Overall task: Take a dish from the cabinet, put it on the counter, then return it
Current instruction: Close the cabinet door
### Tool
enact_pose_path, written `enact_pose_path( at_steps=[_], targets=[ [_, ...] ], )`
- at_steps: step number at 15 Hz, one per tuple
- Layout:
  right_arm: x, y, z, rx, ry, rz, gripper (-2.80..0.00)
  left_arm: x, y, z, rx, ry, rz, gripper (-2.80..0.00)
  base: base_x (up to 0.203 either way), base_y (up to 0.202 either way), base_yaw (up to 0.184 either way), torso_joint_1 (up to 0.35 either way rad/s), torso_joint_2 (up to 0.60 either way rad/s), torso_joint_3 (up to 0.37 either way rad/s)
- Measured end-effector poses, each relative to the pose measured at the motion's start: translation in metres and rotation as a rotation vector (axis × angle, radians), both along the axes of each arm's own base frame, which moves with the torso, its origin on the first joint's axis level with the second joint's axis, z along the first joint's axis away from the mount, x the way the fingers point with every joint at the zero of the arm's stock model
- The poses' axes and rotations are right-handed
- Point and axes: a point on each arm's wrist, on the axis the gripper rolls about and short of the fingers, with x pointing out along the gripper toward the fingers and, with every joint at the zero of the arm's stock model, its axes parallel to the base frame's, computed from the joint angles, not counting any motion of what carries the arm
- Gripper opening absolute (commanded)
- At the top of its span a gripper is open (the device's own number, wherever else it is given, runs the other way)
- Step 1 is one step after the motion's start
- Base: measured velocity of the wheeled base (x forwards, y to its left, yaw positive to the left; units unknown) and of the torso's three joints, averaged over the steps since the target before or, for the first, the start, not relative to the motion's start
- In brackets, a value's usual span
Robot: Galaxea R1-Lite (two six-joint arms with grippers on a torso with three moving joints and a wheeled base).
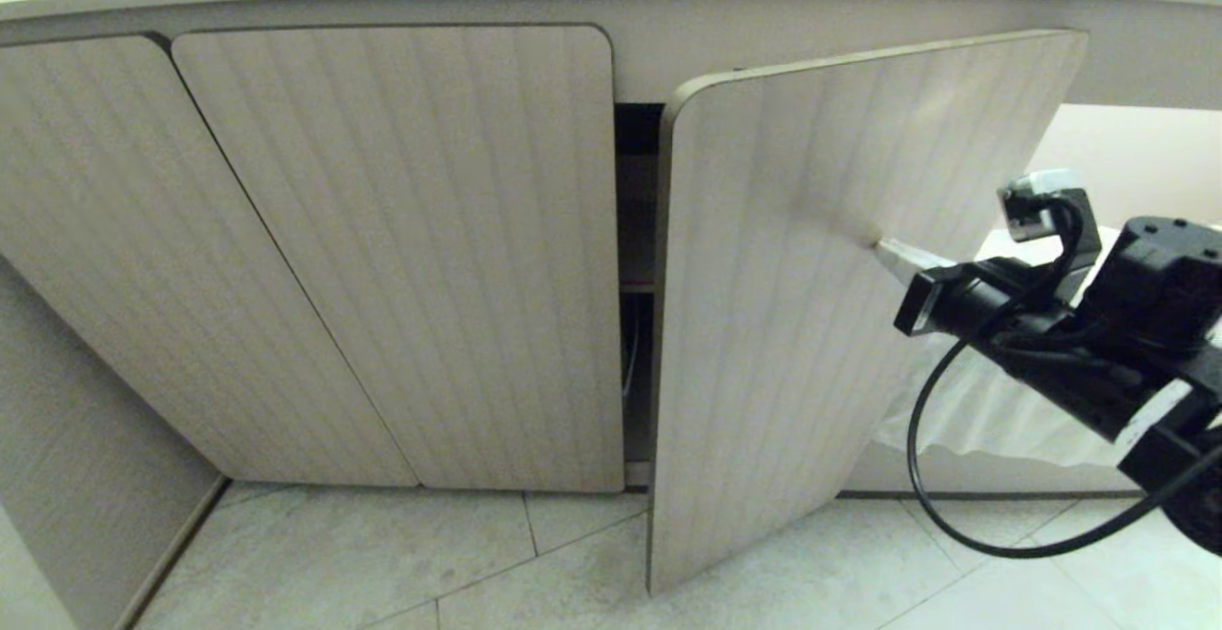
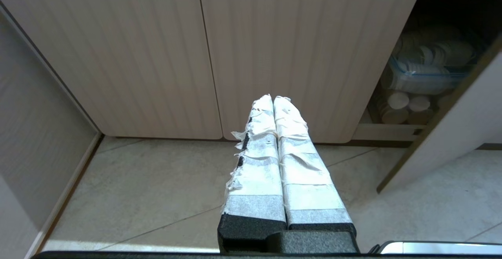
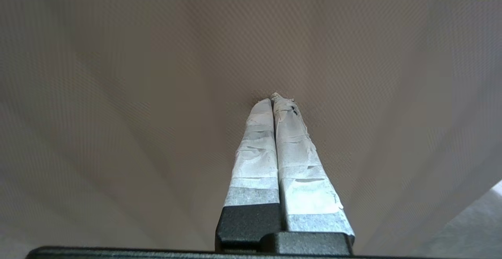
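Pressing its closed tips against the outer face of the half-open cabinet door (image 1: 840,258), the right gripper (image 1: 883,246) holds nothing; the dish is not visible, presumably inside the cabinet behind that door, nearer the right arm

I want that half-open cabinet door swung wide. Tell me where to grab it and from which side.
Probably grip the open door at its free vertical edge, coming from the gap beside the closed door. It has no handle, and the face is flat and ribbed; the shut right gripper only presses there.
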Motion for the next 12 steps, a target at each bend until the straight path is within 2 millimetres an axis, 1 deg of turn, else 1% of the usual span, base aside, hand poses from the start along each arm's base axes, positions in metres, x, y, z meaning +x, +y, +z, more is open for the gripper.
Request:
enact_pose_path(
  at_steps=[2,7,12],
  targets=[
    [0.006,0.002,-0.003,-0.001,0.008,-0.003,-2.8,0.0,0.0,0.0,0.0,0.0,0.0,-2.8,0.0,0.0,0.0,0.0,0.0,0.0],
    [0.034,0.009,0.0,0.019,-0.016,-0.023,-2.8,0.0,0.0,0.0,0.0,0.0,0.0,-2.8,0.0,0.0,0.0,0.0,0.0,0.0],
    [0.056,0.013,-0.005,0.036,-0.019,-0.098,-2.8,0.0,0.0,0.0,0.0,0.0,-0.001,-2.8,0.0,0.0,0.0,0.0,0.0,0.0]
  ],
)
